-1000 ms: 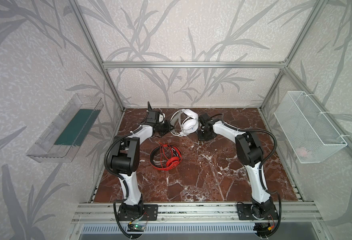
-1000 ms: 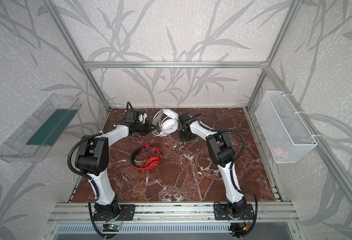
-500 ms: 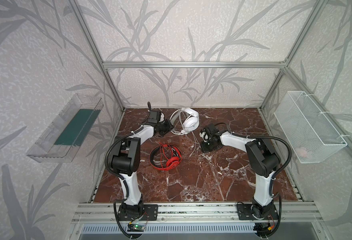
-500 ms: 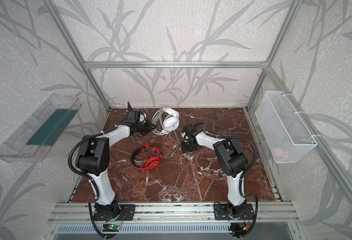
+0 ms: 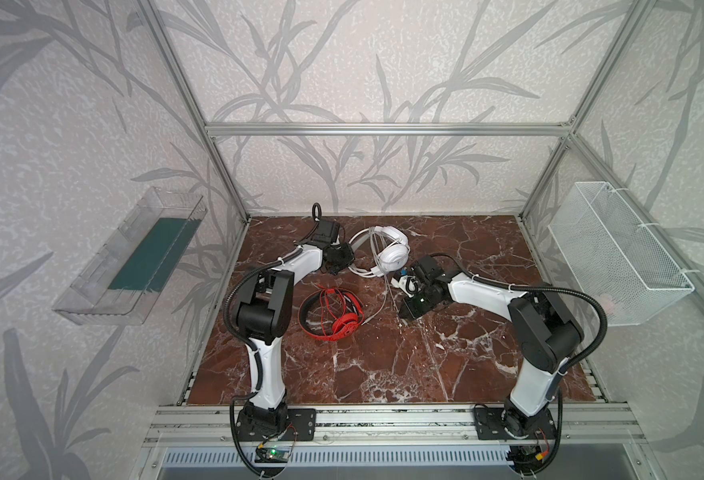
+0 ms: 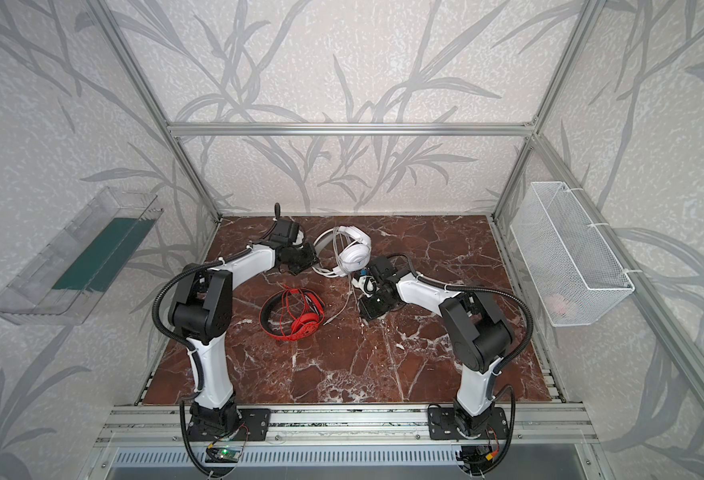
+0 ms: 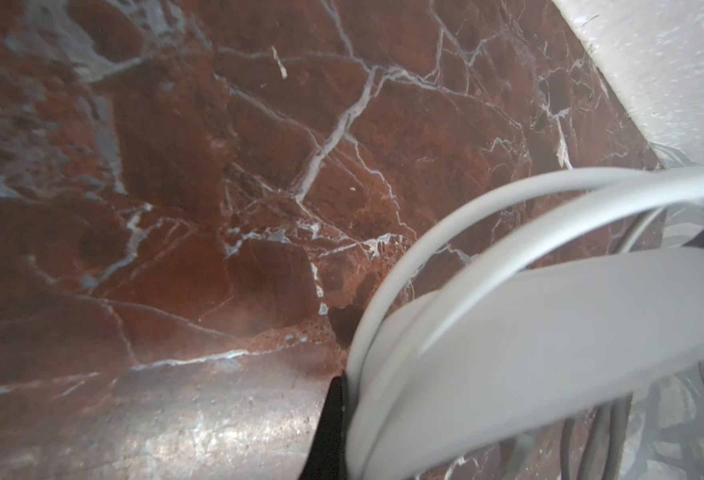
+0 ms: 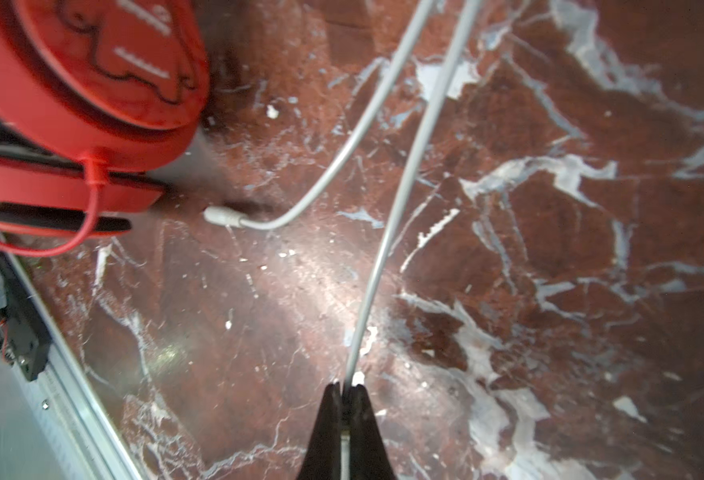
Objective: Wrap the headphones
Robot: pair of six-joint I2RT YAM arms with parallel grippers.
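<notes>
Right pincer (image 8: 345,388) gripped the cable (image 8: 399,199), holding it taut for winding, while left pincer (image 5: 344,262) clamped the white headphones (image 5: 396,253) by the band, apparently to steady them.

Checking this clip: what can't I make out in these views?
- Left gripper tips: covered by its own wrist in both top views; wrist view shows one finger beside blurred white headphones.
- Pink thing in the wire basket: too small, behind mesh.
- Red headphones: cut by right wrist view's edge.
</notes>
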